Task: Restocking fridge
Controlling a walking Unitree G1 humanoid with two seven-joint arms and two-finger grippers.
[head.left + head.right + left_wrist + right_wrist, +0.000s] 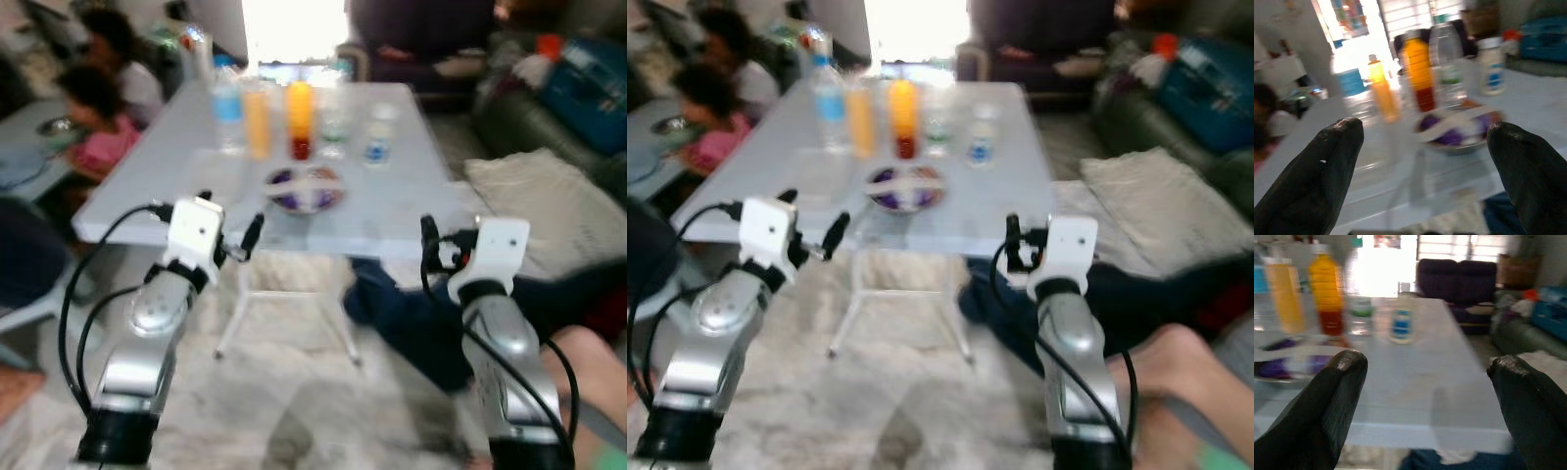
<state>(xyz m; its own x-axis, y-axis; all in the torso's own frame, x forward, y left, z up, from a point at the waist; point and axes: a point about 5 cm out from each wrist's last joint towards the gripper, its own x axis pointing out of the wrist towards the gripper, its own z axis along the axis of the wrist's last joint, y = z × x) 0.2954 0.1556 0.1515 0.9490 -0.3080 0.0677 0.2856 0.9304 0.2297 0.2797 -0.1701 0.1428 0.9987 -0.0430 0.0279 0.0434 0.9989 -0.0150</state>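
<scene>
A pale folding table stands ahead of the robot, with a dark sofa far behind it. Two people sit at the far left. Near the table's far middle stand a water bottle, two orange juice bottles and, and a small white bottle; a bowl lies nearer. Both the left gripper and the right gripper hang released, fingers spread, just short of the table's near edge.

Worktop carries bottles and a bowl. Left pincer and right pincer hover before its near edge.
</scene>
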